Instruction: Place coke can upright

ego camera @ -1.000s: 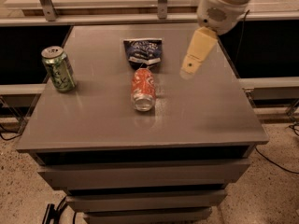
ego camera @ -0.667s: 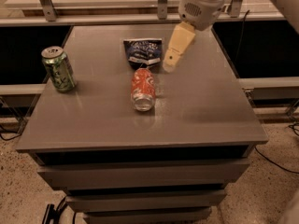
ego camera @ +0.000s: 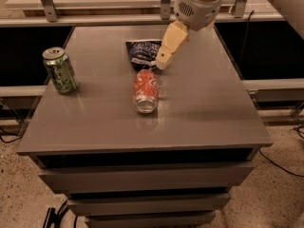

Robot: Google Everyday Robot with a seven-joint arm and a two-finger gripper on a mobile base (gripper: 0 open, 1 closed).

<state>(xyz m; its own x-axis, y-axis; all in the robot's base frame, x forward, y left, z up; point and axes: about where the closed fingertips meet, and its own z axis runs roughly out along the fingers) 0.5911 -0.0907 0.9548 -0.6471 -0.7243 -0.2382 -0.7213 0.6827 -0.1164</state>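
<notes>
The coke can [ego camera: 145,90], red-orange with white lettering and a silver end, lies on its side near the middle of the grey table top [ego camera: 209,108], its silver end facing the front. My gripper [ego camera: 162,62] hangs from the white arm coming in from the top right. Its cream fingers point down and left, just above and behind the can's far end, next to the snack bag. It holds nothing that I can see.
A green can [ego camera: 60,70] stands upright at the table's left side. A dark blue snack bag [ego camera: 142,52] lies behind the coke can. The table has drawers below and drops off at the front and right edges.
My gripper has moved left and toward the coke can, from over the table's right part to just behind the can. The can, green can and bag have not moved.
</notes>
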